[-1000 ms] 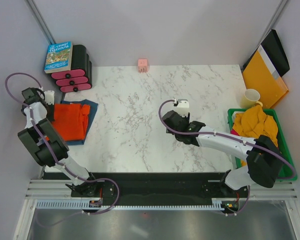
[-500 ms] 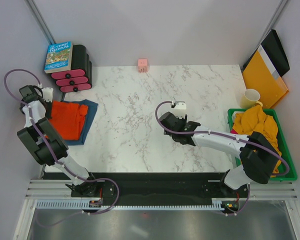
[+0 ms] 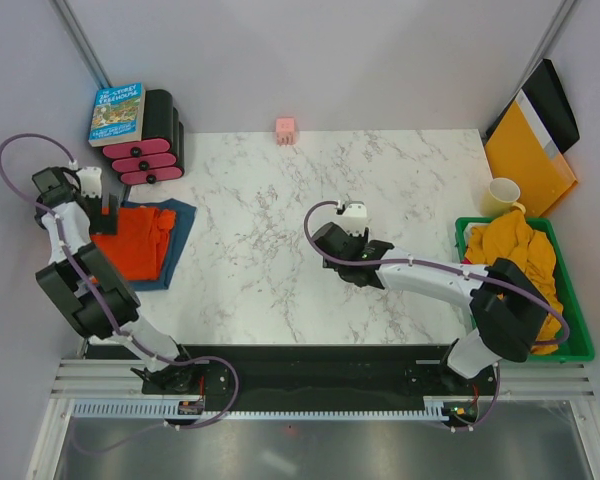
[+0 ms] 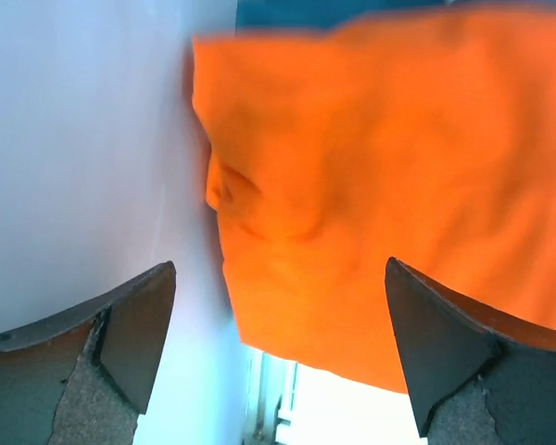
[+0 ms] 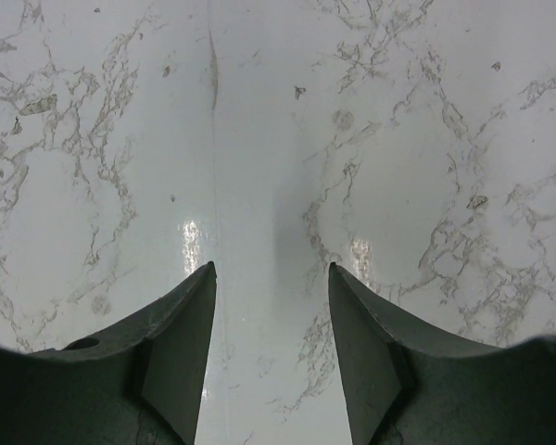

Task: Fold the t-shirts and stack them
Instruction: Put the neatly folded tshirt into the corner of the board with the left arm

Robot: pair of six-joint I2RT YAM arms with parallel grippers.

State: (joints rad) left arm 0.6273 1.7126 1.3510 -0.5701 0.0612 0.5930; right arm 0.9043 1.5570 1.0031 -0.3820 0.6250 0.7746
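Plainly, the left gripper, spread wide and empty over the folded orange-red cotton t-shirt atop the dark teal-blue t-shirt at the left edge of the white marble table, could snag and unfold it if it pulls away low, while the right gripper hangs half-open, empty.

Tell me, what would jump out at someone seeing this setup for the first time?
The bright orange-red t-shirt stands out most. It lies on a dark teal-blue shirt at the left edge of the marble table, and the left gripper hangs open over it. At the far right, a green bin holds a rumpled mustard-yellow heap of cloth. The right gripper is open over bare marble mid-table.
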